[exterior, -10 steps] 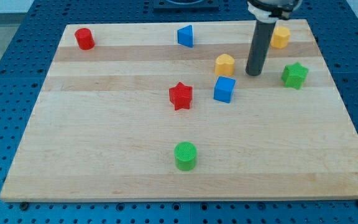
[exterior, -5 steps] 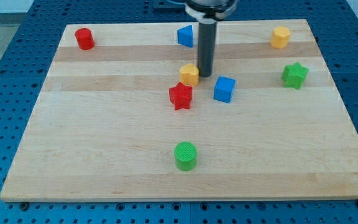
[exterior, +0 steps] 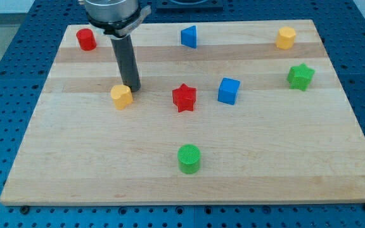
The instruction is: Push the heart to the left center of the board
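The yellow heart block (exterior: pixel 121 96) lies on the wooden board (exterior: pixel 106 158), left of the middle. My tip (exterior: pixel 132 88) stands right against the heart's upper right side, touching it. The dark rod rises from there toward the view's top. A red star (exterior: pixel 184 97) lies to the right of the heart, apart from it.
A red cylinder (exterior: pixel 86 39) sits at the top left corner. A blue triangular block (exterior: pixel 189 36) is at the top middle, a blue cube (exterior: pixel 229 90) right of the red star. A yellow hexagonal block (exterior: pixel 286 37) and a green star (exterior: pixel 300 76) are at the right. A green cylinder (exterior: pixel 189 158) is at the bottom middle.
My tip has swept leftward across the board, pushing the yellow heart from beside the blue cube, past the red star, to left of the middle. The other blocks have not moved.
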Tool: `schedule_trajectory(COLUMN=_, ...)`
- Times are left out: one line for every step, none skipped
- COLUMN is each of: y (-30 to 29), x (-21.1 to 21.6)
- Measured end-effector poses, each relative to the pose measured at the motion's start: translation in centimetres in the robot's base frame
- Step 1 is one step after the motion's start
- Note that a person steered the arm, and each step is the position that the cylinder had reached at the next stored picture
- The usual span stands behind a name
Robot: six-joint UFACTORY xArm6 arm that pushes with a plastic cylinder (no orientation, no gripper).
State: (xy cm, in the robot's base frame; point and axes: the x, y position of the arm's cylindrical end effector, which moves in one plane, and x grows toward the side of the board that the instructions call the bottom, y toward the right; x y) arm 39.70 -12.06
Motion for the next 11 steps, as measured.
schedule_trajectory(y=2.6, x=0.9)
schedule_trajectory(y=3.1, x=2.6)
schedule_trajectory(y=2.5, x=2.6)
schedule_trajectory(y=1.4, x=2.6)
schedule_trajectory(y=0.0, x=2.4)
schedule_trajectory(y=-1.7, x=2.4)
schedule_trajectory(y=-3.3, x=2.4)
schedule_trajectory(y=-4.9, x=2.2)
schedule_trajectory(y=-6.8, x=2.1)
schedule_trajectory(y=-8.0, x=1.6)
schedule_trajectory(y=-7.8, x=1.3)
